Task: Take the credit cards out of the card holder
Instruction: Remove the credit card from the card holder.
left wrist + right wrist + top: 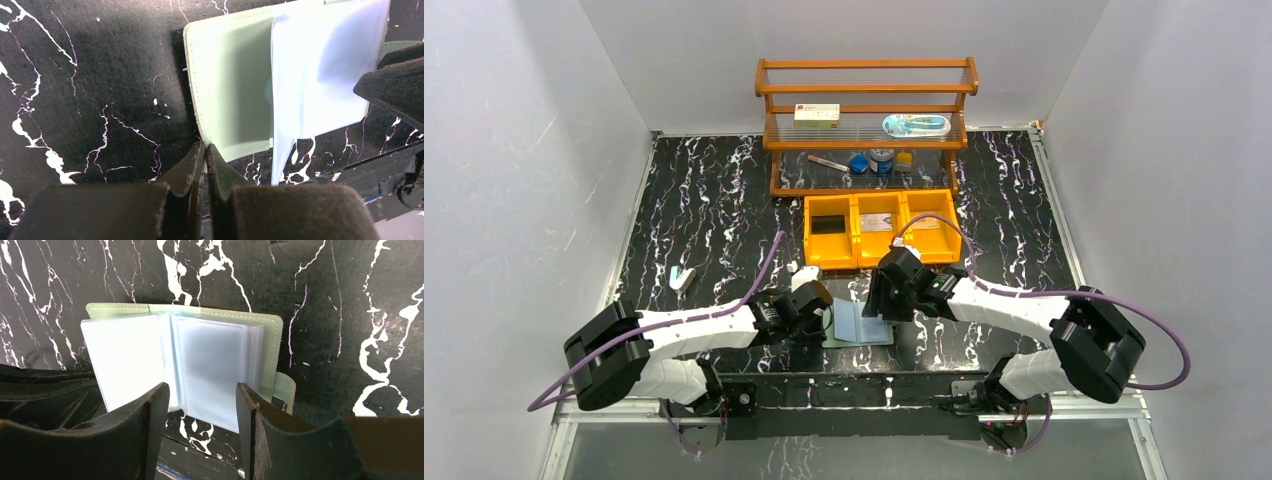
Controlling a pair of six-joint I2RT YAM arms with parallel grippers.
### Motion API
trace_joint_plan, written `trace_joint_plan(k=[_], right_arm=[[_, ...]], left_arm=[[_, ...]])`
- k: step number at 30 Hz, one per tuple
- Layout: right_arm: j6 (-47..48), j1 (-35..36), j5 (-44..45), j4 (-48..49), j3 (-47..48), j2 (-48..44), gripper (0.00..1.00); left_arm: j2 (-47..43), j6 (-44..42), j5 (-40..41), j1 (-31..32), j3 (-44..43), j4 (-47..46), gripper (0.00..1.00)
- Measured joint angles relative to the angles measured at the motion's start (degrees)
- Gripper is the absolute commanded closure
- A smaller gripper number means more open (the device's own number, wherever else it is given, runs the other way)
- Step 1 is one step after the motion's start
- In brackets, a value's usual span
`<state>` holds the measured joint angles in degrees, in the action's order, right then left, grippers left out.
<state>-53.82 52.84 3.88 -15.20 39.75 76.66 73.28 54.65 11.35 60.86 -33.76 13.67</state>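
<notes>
**Black marbled tabletop, with the card holder spread open between two grippers**

At the left gripper [205, 150] the jaws are pressed together, and the near corner of the sage cover [230, 85] appears to be nipped between their tips. The right gripper [202, 407] is held apart and empty, its fingers straddling the fanned clear sleeves [212, 365]. The card holder [864, 325] is laid open on the table [704, 210] near the front edge, between the two arms, with its snap tab [285, 390] turned out at one side. No credit cards can be made out through the cloudy sleeves, and whether any sit inside cannot be told. Flat pieces [828, 224] are seen in the orange bins [879, 258] behind, too small to be identified.

The holder is judged light and limp, so it is likely to be dragged along unless its cover is pinned. The sleeves are taken to be thin, slick and floppy, while a card would be stiff, thin and slippery. Hold is best taken on a card's exposed edge at the sleeve mouth, pinched across the flat faces and drawn out along the sleeve
</notes>
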Motion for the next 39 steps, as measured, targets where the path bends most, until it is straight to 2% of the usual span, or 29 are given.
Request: trace_joint_plan(k=[7, 15, 29, 31, 39], right_arm=[[-0.22, 0.0, 0.11, -0.26, -0.15, 1.79, 0.41], [-0.2, -0.22, -1.33, 0.94, -0.11, 2.4, 0.48], [-0.31, -0.26, -8.94, 9.64, -0.15, 2.45, 0.47], [-0.24, -0.26, -10.21, 10.93, 0.04, 3.39, 0.44], [-0.02, -0.2, -2.25, 1.22, 2.08, 3.3, 0.39]], left_arm=[[0.0, -0.02, 0.0, 0.0, 0.0, 0.0, 0.97], [0.0, -0.02, 0.0, 0.0, 0.0, 0.04, 0.97], [0.0, -0.09, 0.0, 0.0, 0.0, 0.04, 0.97], [0.0, -0.13, 0.0, 0.0, 0.0, 0.04, 0.97], [-0.39, -0.2, 0.0, 0.0, 0.0, 0.04, 0.97]])
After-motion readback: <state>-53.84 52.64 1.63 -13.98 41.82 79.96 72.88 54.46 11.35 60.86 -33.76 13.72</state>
